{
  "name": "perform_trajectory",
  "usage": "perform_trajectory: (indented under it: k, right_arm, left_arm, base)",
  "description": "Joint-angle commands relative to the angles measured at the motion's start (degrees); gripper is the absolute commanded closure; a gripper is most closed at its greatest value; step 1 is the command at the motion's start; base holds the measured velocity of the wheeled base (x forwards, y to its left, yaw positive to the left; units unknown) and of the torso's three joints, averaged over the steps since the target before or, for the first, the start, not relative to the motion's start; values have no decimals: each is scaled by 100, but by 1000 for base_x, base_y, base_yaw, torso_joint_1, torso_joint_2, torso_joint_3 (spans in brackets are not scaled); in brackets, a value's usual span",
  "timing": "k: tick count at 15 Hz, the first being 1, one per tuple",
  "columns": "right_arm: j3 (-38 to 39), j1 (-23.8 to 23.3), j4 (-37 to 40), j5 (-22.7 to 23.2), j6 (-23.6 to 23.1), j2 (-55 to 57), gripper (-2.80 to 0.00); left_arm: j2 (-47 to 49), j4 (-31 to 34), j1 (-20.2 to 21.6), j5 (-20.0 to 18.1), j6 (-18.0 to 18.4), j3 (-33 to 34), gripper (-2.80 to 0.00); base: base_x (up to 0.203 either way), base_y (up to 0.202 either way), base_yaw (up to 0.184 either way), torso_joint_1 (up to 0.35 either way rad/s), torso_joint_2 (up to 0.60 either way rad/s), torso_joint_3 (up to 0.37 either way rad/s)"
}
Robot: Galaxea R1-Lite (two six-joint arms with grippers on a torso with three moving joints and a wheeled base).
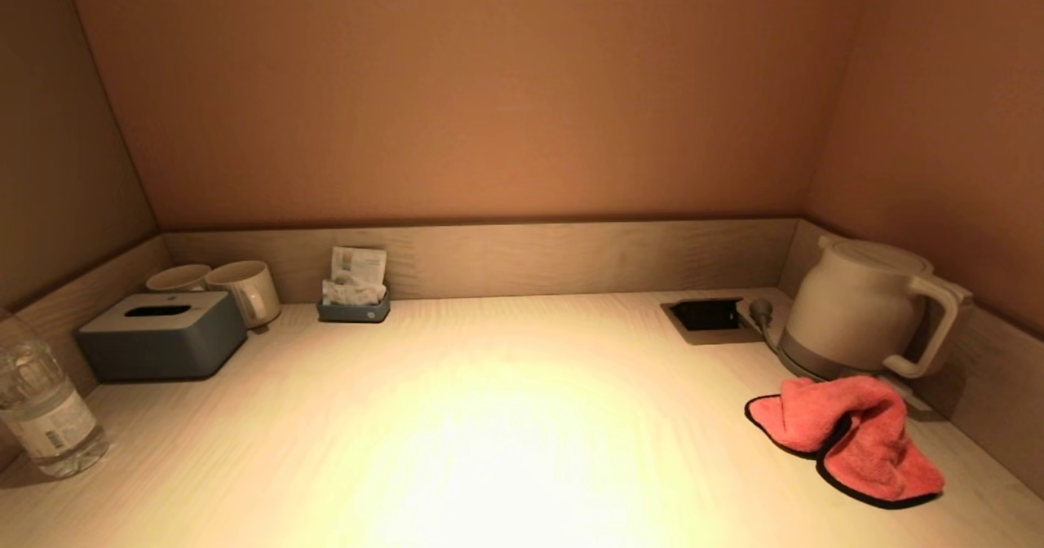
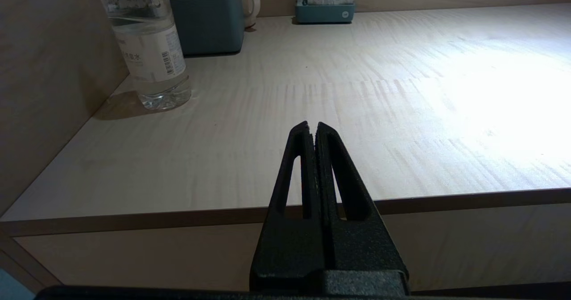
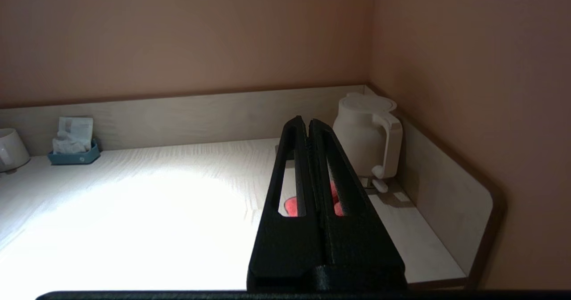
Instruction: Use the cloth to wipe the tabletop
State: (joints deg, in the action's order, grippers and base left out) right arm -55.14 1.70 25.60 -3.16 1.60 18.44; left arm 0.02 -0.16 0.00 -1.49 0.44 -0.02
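Observation:
A crumpled red cloth (image 1: 852, 438) with a dark edge lies on the pale wooden tabletop (image 1: 489, 417) at the right, just in front of the white kettle (image 1: 869, 307). Neither gripper shows in the head view. My left gripper (image 2: 311, 126) is shut and empty, hanging off the front edge near the table's left side. My right gripper (image 3: 308, 123) is shut and empty, held off the front edge above the table's right side. Bits of the cloth (image 3: 292, 207) show through its finger slots, lying on the table beyond it.
A water bottle (image 1: 45, 405) stands at the front left, a grey tissue box (image 1: 159, 334) and two mugs (image 1: 245, 287) behind it. A small tray of sachets (image 1: 353, 299) sits at the back wall. A recessed socket (image 1: 708, 316) with the kettle's plug lies left of the kettle.

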Motion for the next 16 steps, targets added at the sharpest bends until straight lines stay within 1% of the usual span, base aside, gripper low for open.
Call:
perform_trajectory:
  k: [1,5,6,10,11,12,14,16]
  right_arm:
    - [74,182,182,-695,7,-209,0]
    - [144,24,182,-564,1,-242,0]
    - [219,-20,182,-495,7,-242,0]
    - [616,-70,184,-482,9,-536,0]
    - [795,-210,178,-444,19,-628,0]
    - [866,-249,171,-413,25,-685,0]
    - [1006,-240,93,-413,24,-790,0]
    - [1357,-221,-325,-392,-52,-1194,0]
  left_arm:
    - [6,-2,0,-1,0,2,0]
    - [0,-2,0,-1,0,2,0]
    - [6,-2,0,-1,0,2,0]
    - [6,-2,-9,-1,0,2,0]
    - [6,-2,-9,-1,0,2,0]
    - [6,-2,-7,-1,0,2,0]
    - [6,-2,0,-1,0,2,0]
    - [6,-2,-9,-1,0,2,0]
  base:
    - [0,0,0,0,0,0]
    - [0,0,0,0,0,0]
    - [0,0,0,0,0,0]
    - [0,0,0,0,0,0]
    - [0,0,0,0,0,0]
    - [0,0,0,0,0,0]
    - [0,0,0,0,0,0]
    - [0,0,0,0,0,0]
